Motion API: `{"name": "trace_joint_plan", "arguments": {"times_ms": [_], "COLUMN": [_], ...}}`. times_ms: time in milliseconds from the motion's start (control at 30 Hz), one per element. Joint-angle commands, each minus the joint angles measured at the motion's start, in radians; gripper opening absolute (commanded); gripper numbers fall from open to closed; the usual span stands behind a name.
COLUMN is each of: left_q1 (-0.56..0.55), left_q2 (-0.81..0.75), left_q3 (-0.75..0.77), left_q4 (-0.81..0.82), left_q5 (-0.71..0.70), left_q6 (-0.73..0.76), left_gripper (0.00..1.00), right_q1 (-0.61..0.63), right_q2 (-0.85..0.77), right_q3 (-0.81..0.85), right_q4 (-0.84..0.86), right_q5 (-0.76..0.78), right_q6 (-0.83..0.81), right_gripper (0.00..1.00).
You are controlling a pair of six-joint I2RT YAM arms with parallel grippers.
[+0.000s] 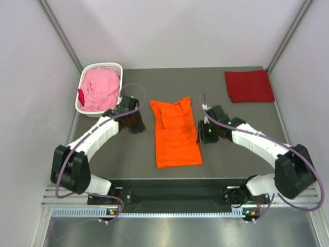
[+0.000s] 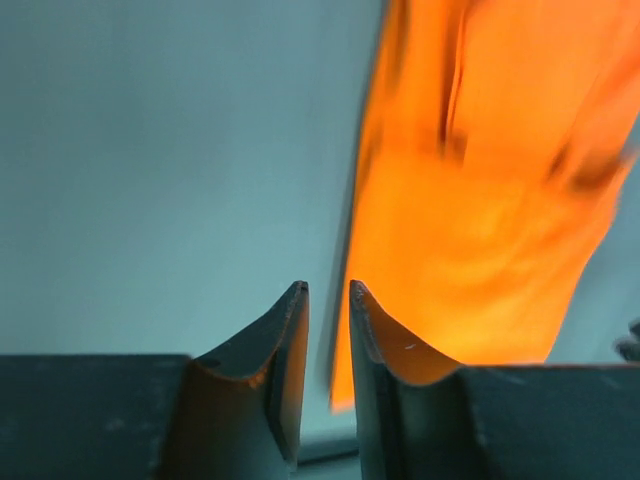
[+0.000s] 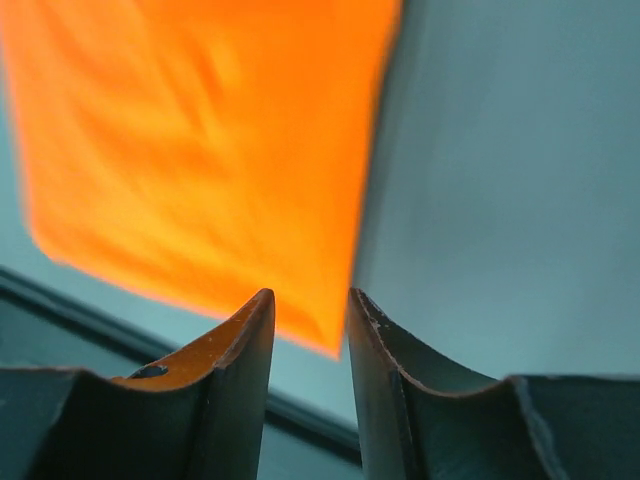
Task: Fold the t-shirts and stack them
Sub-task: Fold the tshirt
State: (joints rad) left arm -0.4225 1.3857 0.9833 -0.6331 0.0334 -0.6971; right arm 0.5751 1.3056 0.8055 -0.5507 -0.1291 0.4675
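Three t-shirts. Bright orange short-sleeved cloth t-shirt point(image 1: 177, 135), partly folded, lies flat at frame centre between the claws. Left gripper point(image 1: 138, 123) is just beside its left edge and right gripper point(image 1: 202, 133) just beside its right; each is narrowly parted, gripping nothing. Dark red folded t-shirt point(image 1: 249, 86), upper right. Pink crumpled t-shirt point(image 1: 100, 88) in white plastic lattice basket point(image 1: 114, 66), upper left.

Your middle shirt point(image 1: 177, 136) lies flat at the centre of the table point(image 1: 169, 82), collar end away from you. Left gripper point(image 1: 134, 123) sits just left of it, right gripper point(image 1: 202, 132) just right. Far left, the basket point(image 1: 105, 65) holds a bunched shirt point(image 1: 100, 88). In the far right corner, a folded shirt point(image 1: 249, 86) lies alone.
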Motion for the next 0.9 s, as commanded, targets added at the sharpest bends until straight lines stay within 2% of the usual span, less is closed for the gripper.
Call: {"name": "trace_joint_plan", "arguments": {"times_ms": [0,133,200,233,433,667,867], "left_q1": [0.111,0.129,0.140,0.145,0.166,0.186,0.195], "left_q2": [0.122,0.281,0.347,0.369,0.541,0.697,0.765], "left_q3": [0.107,0.232,0.259,0.265,0.399,0.477,0.537], "left_q4": [0.150,0.187,0.242,0.269,0.320,0.429,0.463], "left_q5": [0.109,0.108,0.161,0.177,0.137,0.175,0.184], "left_q6": [0.100,0.100,0.074,0.067,0.067,0.085,0.096], "left_gripper": [0.26,0.24,0.27,0.28,0.28,0.27,0.26], "right_q1": [-0.076,-0.084,-0.084,-0.083,-0.087,-0.132,-0.158], "right_q2": [0.115,0.333,0.420,0.507,0.746,0.776,0.771], "right_q3": [0.194,0.480,0.587,0.692,0.961,0.960,0.908], "right_q4": [0.075,0.127,0.129,0.129,0.135,0.164,0.215], "right_q5": [-0.043,-0.082,-0.104,-0.134,-0.147,-0.098,-0.086], "right_q6": [-0.131,-0.243,-0.282,-0.291,-0.311,-0.211,-0.220], "right_gripper": [0.36,0.39,0.38,0.38,0.35,0.36,0.36]}}
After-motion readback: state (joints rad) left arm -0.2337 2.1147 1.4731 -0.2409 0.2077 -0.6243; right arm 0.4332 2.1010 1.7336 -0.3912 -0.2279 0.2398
